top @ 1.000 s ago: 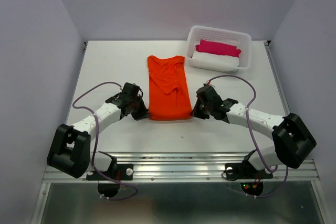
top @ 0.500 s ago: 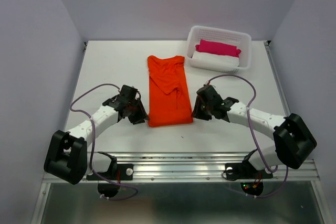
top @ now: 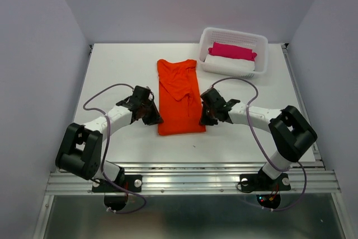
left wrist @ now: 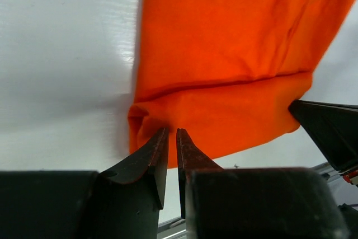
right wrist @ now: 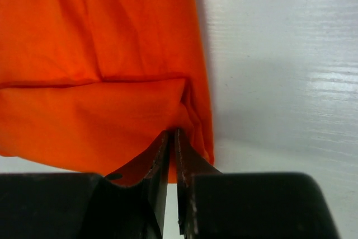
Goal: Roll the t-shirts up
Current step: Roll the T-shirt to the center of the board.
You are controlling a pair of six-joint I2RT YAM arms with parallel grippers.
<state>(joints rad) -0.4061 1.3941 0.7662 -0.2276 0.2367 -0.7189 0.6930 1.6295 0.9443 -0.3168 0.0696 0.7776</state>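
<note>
Rolling starts from the near hem, and the top view shows both arms set for it. The t-shirt (top: pixel 179 96) lies flat mid-table, folded into a long strip running 12 to 6 o'clock. The left gripper (top: pixel 152 117) is at its 7 o'clock corner and the right gripper (top: pixel 205 117) at its 5 o'clock corner. A white basket (top: pixel 263 54) holding pink and white bundles sits off at 2 o'clock, almost touching the shirt.

From the left wrist, the hem is turned over once into a soft band. The left gripper's jaws are drawn nearly together, their tips nipping that band near its left end.

From the right wrist, the right gripper (right wrist: pixel 172 132) is likewise pinched almost shut on the bunched right end of the fold.

To do this well, both wrists should probably lift only slightly and carry the band toward 12 o'clock at an equal pace. Uneven travel would likely skew the roll into a cone. Thin fabric slips easily, so short turns with a fresh grip after each seem safer than one long sweep.
</note>
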